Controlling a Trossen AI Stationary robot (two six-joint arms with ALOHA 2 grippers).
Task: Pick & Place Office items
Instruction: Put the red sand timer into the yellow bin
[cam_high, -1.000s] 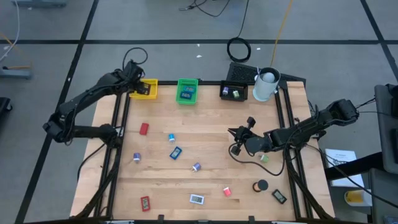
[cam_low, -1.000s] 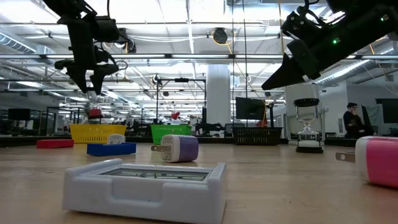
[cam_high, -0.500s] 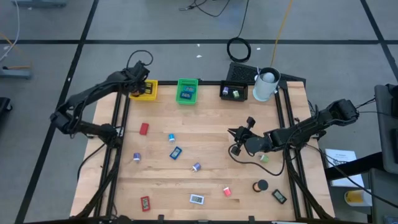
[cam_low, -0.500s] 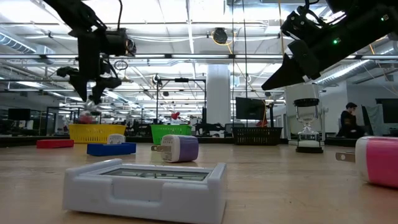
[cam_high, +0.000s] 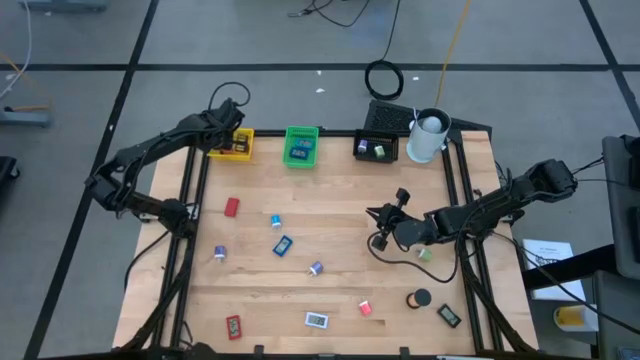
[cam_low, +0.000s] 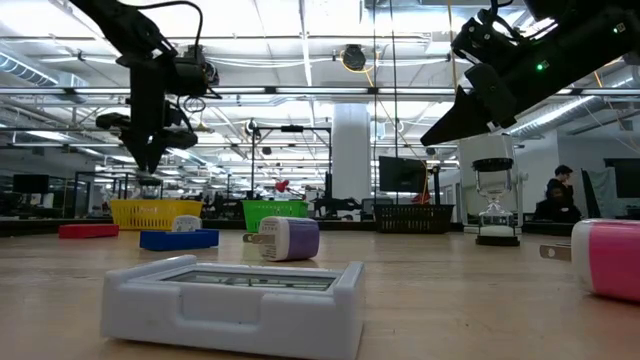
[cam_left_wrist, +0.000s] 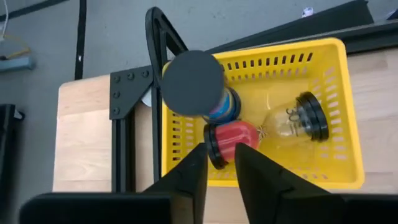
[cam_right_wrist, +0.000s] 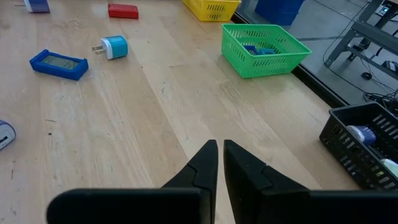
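Observation:
My left gripper (cam_high: 224, 131) hovers over the yellow tray (cam_high: 238, 152) at the table's far left, fingers nearly shut and empty (cam_left_wrist: 219, 149). In the left wrist view the tray holds a blue sand timer with black ends, a red bulb-shaped item (cam_left_wrist: 235, 140) and a clear bulb (cam_left_wrist: 291, 122). My right gripper (cam_high: 374, 213) is shut and empty, held above the table right of centre (cam_right_wrist: 219, 149). Office items lie scattered on the wood: a red piece (cam_high: 231, 207), a blue plug (cam_high: 275, 221), a blue flat piece (cam_high: 283, 245), purple bits (cam_high: 316, 268), a black roll (cam_high: 418, 298).
The green tray (cam_high: 301, 146), the black tray (cam_high: 377, 148) and the white cup (cam_high: 428, 135) stand along the far edge. Near the front edge lie a white-framed piece (cam_low: 235, 305), a purple plug (cam_low: 290, 239) and a pink one (cam_low: 605, 258). A person (cam_low: 557, 193) shows far behind the table.
A red item that hung at my left gripper's fingertips one second ago has dropped away and no longer shows there in the low view. My left gripper has shifted slightly toward the table's right, staying above the yellow tray.

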